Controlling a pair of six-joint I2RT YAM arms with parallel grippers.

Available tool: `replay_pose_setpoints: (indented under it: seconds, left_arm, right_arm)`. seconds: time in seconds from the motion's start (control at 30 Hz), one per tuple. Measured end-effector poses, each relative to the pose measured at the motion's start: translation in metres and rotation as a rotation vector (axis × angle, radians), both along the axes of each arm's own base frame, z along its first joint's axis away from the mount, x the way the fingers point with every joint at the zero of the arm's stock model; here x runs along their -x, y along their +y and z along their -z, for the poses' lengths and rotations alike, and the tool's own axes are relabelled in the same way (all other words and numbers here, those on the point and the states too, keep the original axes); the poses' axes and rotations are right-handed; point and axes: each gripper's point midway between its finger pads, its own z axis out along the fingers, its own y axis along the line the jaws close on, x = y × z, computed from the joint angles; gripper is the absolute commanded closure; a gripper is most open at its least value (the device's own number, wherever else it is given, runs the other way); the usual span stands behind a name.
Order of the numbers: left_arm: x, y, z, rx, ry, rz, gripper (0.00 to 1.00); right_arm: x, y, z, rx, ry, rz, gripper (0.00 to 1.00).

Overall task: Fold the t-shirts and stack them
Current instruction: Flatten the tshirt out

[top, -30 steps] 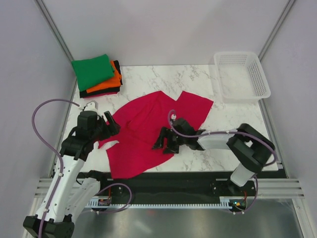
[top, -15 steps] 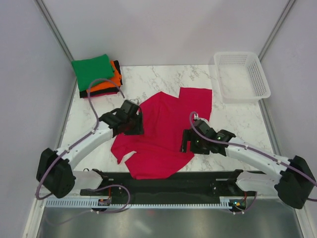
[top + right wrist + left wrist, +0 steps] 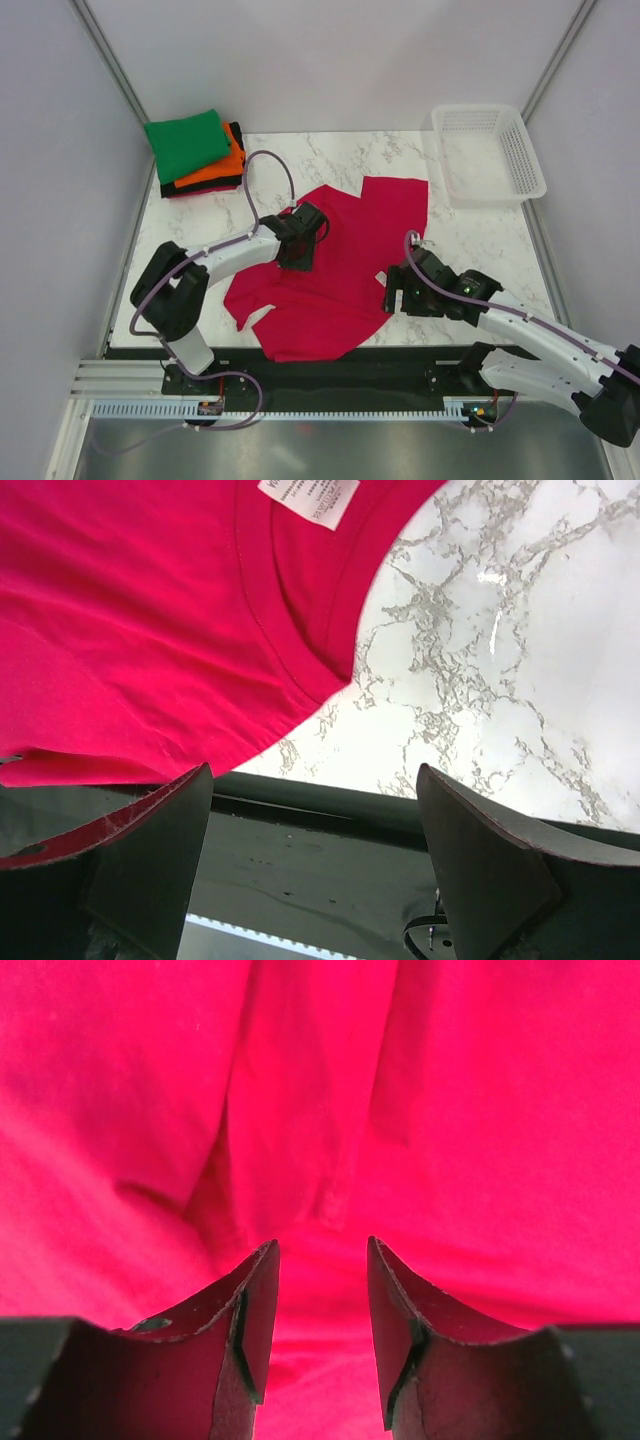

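A crimson-pink t-shirt (image 3: 340, 275) lies crumpled and part-spread on the marble table, its lower hem over the near edge. My left gripper (image 3: 308, 236) hangs open just above its upper left part; in the left wrist view the gripper (image 3: 320, 1260) has only wrinkled pink cloth (image 3: 320, 1090) below it. My right gripper (image 3: 393, 293) is wide open at the shirt's right edge. The right wrist view shows the gripper (image 3: 312, 790) empty, with the shirt's collar (image 3: 300, 620) and white label (image 3: 310, 495) ahead. Folded green (image 3: 187, 143), orange (image 3: 225, 165) and black (image 3: 205, 186) shirts are stacked at the back left.
A white plastic lattice basket (image 3: 520, 150) stands at the back right corner. Bare marble (image 3: 500, 680) lies right of the shirt. The table's black front rail (image 3: 330, 815) runs just under the right gripper. Grey walls close in both sides.
The left gripper has reached further right over the shirt's upper part. The right gripper has slid right, off the cloth to its edge. The shirt shifted right earlier and now lies still.
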Motion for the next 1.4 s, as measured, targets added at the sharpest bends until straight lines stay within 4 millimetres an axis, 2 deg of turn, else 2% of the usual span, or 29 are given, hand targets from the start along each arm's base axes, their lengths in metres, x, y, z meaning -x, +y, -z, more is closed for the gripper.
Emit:
replay_pose_setpoints:
  seconds: [0.33, 0.47, 0.57, 0.7, 0.8, 1.13, 1.17, 1.23, 1.4]
  left_arm:
    - [-0.002, 0.0, 0.037, -0.073, 0.068, 0.012, 0.59]
    - [-0.005, -0.003, 0.037, -0.065, 0.057, 0.016, 0.6]
    - [-0.007, -0.004, 0.037, -0.064, 0.053, 0.02, 0.64]
    - [-0.009, -0.005, 0.036, -0.064, 0.049, 0.026, 0.78]
    - [-0.01, -0.005, 0.036, -0.068, 0.045, 0.033, 0.83]
    - [-0.02, -0.009, 0.024, -0.074, 0.013, 0.041, 0.85]
    - [-0.02, -0.009, 0.023, -0.075, 0.014, 0.041, 0.86]
    - [-0.02, -0.008, 0.022, -0.079, 0.017, 0.046, 0.98]
    - [-0.022, -0.007, 0.011, -0.097, 0.019, 0.047, 0.98]
  right_arm:
    - [0.006, -0.007, 0.002, 0.013, 0.011, 0.001, 0.09]
    - [0.008, -0.008, 0.006, 0.021, 0.018, 0.001, 0.09]
    - [0.009, -0.01, 0.009, 0.027, 0.024, 0.001, 0.09]
    - [0.01, -0.011, 0.01, 0.03, 0.027, 0.001, 0.09]
    - [0.01, -0.011, 0.01, 0.031, 0.027, 0.001, 0.09]
    - [0.011, -0.014, 0.017, 0.05, 0.037, 0.004, 0.09]
    - [0.012, -0.015, 0.018, 0.053, 0.039, 0.004, 0.09]
    - [0.012, -0.016, 0.02, 0.058, 0.041, 0.005, 0.09]
    - [0.01, -0.018, 0.021, 0.076, 0.037, -0.002, 0.08]
